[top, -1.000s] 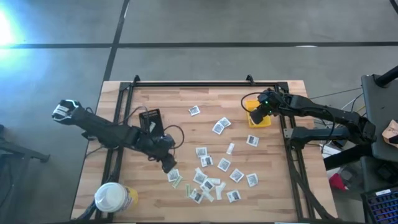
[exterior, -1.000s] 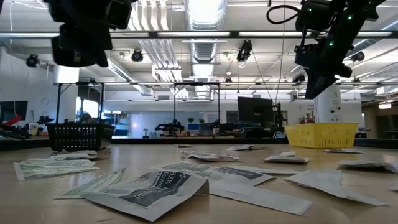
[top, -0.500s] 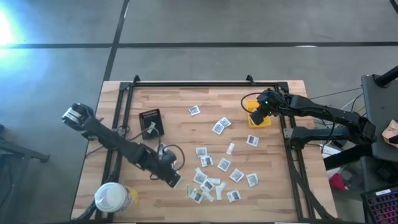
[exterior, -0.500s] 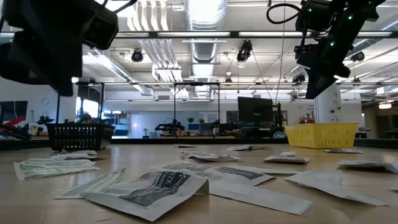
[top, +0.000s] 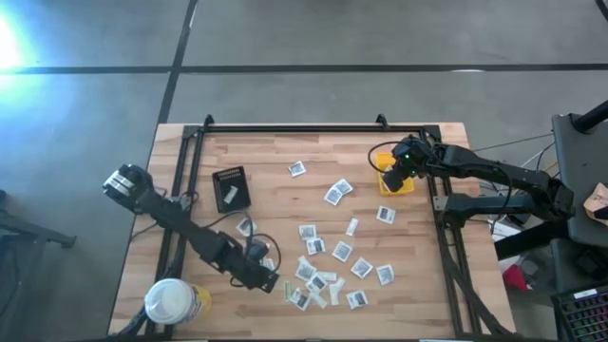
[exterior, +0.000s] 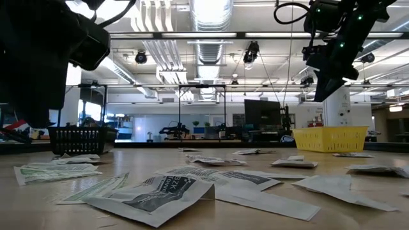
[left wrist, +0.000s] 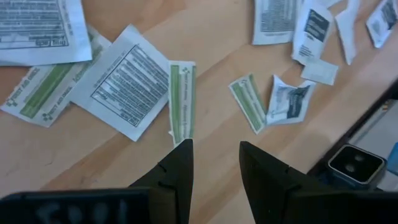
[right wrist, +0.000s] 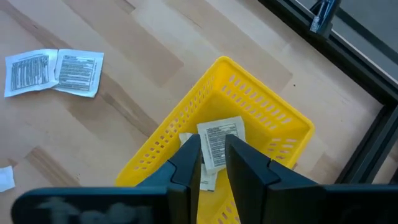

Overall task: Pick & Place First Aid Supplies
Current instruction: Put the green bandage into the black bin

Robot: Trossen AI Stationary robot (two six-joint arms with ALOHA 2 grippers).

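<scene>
The first aid supplies (top: 328,252) lie flat and scattered over the middle and near part of the wooden table. My left gripper (top: 270,282) hangs open low over the near-left packets. In its wrist view the fingertips (left wrist: 214,155) frame bare wood, with a narrow green strip (left wrist: 182,102) and a white square packet (left wrist: 127,81) just beyond them. My right gripper (top: 392,178) hovers over the small yellow bin (top: 407,185) at the far right. Its fingers (right wrist: 213,158) stand a narrow gap apart above a white packet (right wrist: 221,138) that lies in the bin.
A black tray (top: 230,188) holding a white packet sits at the left middle. A round white-lidded yellow tub (top: 174,302) stands at the near-left corner. Black frame rails (top: 183,190) run along the table's left, right and far edges. The far-left wood is bare.
My left gripper has swung from beside the black tray toward the table's near edge and sunk lower, rolling about its own axis. It now hangs over the near-left packets, still open. The packets have not moved.
</scene>
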